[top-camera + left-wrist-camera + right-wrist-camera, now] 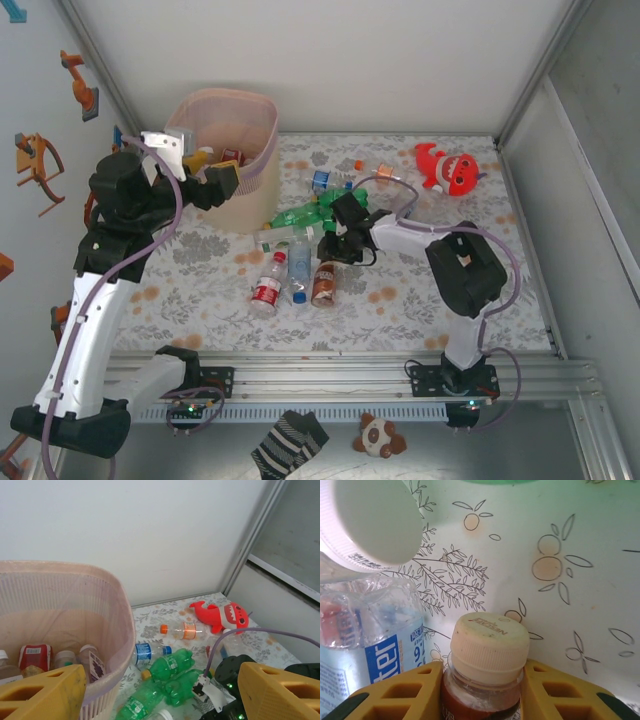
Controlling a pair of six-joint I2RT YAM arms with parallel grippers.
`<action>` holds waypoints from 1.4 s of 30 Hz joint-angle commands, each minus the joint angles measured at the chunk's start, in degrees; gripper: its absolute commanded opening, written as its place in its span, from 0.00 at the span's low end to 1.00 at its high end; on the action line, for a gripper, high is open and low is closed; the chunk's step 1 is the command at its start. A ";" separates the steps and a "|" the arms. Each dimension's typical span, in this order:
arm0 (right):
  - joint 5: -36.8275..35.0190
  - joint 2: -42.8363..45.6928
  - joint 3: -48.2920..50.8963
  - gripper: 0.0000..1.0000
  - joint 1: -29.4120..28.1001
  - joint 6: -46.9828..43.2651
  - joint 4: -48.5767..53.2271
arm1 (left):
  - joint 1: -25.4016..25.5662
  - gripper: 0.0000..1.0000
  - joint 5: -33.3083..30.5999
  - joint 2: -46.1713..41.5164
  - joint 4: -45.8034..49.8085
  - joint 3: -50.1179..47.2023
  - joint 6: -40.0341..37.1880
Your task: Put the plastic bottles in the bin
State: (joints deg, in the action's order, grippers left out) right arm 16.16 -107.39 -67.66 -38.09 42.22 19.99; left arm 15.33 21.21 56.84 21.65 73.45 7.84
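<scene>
flowered worktop [420, 300] with a pink bin [250, 190] at its far left, some bottles [35, 657] already inside. left end effector [215, 175] hung at the rim, jaws apart and empty. among loose bottles [300, 218] mid-worktop, right end effector [481, 687] was clamped on a brown bottle [325, 282] just under its cap [489, 635], likely so the lip would stop it slipping.

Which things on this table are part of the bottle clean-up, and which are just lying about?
Part of the job:
bin; bottles inside it; green bottles; brown bottle, gripped by the right end effector; red-label bottle; blue-label bottle; orange-capped bottle.

Just lying about:
red plush toy; striped sock; small plush animal.
</scene>
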 commanded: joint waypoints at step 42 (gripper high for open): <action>-5.53 58.86 3.80 0.30 -0.41 -31.59 -11.53 | 16.89 0.81 25.07 5.35 -18.24 -1.66 -4.67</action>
State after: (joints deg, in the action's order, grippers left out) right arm 6.13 -49.98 -64.12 -38.09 14.72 13.61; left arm 30.79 42.68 61.80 5.87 71.09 5.61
